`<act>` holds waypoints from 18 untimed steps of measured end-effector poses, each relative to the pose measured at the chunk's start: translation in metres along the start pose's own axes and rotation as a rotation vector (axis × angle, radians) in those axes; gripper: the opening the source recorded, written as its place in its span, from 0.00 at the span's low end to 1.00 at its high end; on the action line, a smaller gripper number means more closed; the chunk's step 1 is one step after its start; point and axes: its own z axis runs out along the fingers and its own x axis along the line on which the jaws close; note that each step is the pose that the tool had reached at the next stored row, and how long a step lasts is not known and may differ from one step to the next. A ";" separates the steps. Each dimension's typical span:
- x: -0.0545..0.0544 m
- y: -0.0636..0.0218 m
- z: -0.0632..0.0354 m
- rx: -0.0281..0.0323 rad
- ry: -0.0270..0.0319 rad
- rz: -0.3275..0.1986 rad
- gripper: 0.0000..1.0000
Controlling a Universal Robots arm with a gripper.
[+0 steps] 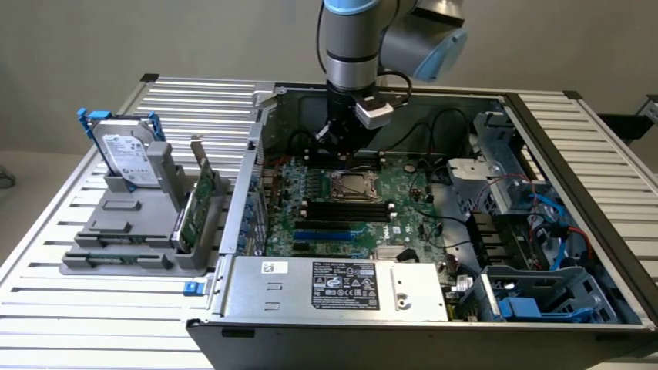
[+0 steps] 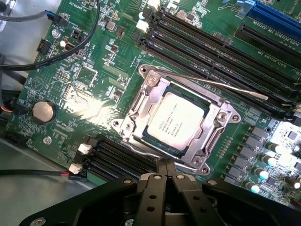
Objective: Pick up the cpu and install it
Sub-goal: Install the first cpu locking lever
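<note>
The cpu (image 2: 176,120), a small square chip with a silvery printed top, lies flat in the motherboard socket (image 2: 141,123), framed by the metal retention bracket. A thin lever rod (image 2: 225,87) runs beside the socket. My gripper (image 2: 165,165) hovers just off one edge of the socket, its two black fingers pressed together with nothing between them. In the exterior view the gripper (image 1: 340,158) hangs inside the open computer case, a little behind the socket and cpu (image 1: 357,185).
Black memory slots (image 2: 211,52) flank the socket, and black cables (image 2: 47,56) cross the board. A grey stand at the exterior view's left holds a hard drive with blue bracket (image 1: 129,158) and a green card (image 1: 200,196). The power supply (image 1: 334,285) fills the case front.
</note>
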 end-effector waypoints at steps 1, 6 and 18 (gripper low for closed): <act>0.000 0.0002 0.0001 -0.0002 -0.0002 0.003 0.11; 0.002 0.0010 0.0008 -0.0008 -0.0010 0.022 0.11; 0.007 -0.0006 0.0017 -0.0084 -0.0099 0.047 0.11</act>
